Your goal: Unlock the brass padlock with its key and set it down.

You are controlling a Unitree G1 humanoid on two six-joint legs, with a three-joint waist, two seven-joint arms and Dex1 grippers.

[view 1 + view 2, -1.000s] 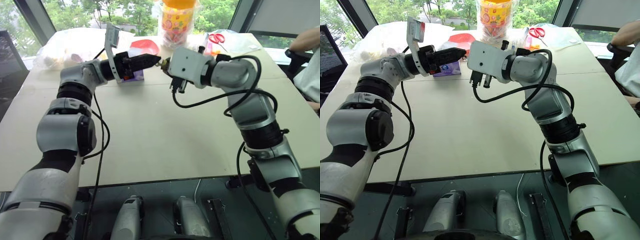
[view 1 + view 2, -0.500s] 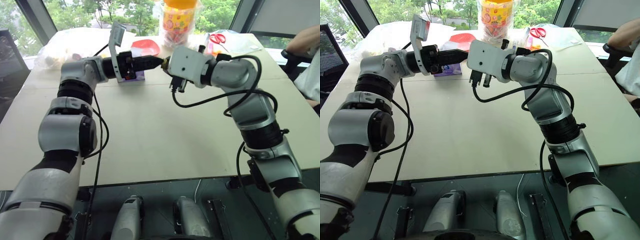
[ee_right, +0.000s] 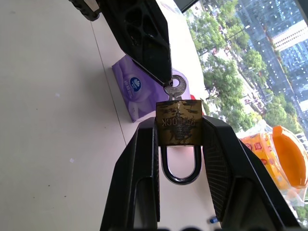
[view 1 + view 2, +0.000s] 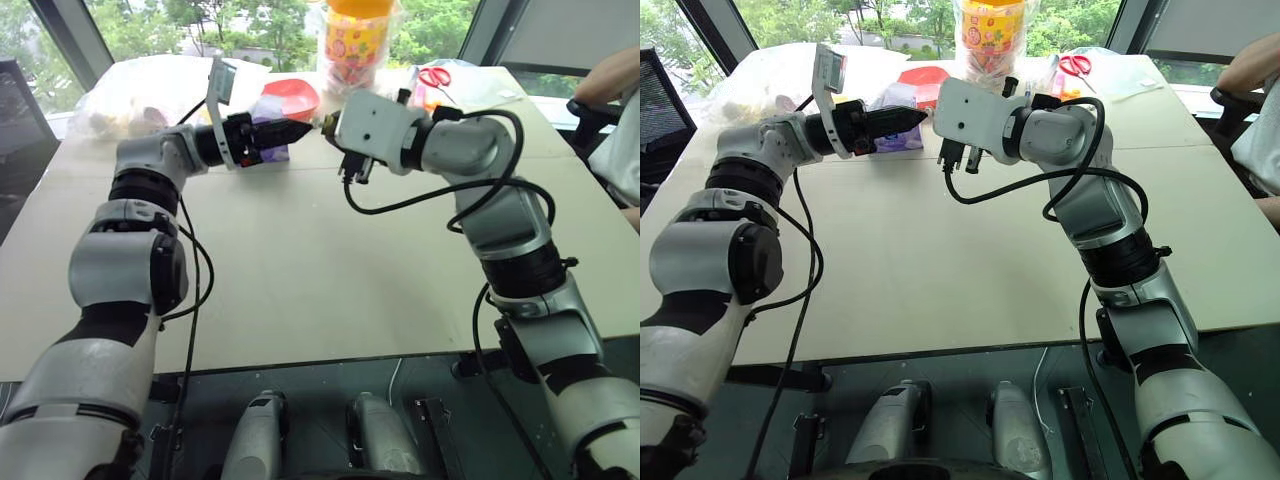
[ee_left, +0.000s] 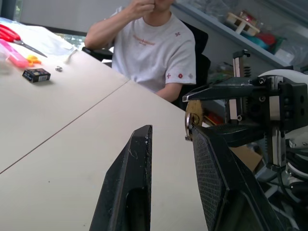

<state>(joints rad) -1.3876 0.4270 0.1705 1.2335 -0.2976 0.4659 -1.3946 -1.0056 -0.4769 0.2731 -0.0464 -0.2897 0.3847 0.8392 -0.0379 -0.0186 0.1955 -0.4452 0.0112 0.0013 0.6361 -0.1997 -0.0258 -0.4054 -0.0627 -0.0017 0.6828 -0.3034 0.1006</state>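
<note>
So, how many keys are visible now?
1. The key sticks in the padlock, which the right end effector grips. More keys may be hidden among the things behind.

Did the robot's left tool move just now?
Yes. The left tool dipped down. It was riding above the purple tissue pack, and now it crosses in front of it.

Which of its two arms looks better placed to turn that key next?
The left, probably. The right gripper is shut on the brass padlock, so it is busy holding it. The left gripper is open, and its fingertips are close beside the key that sits in the padlock.
</note>
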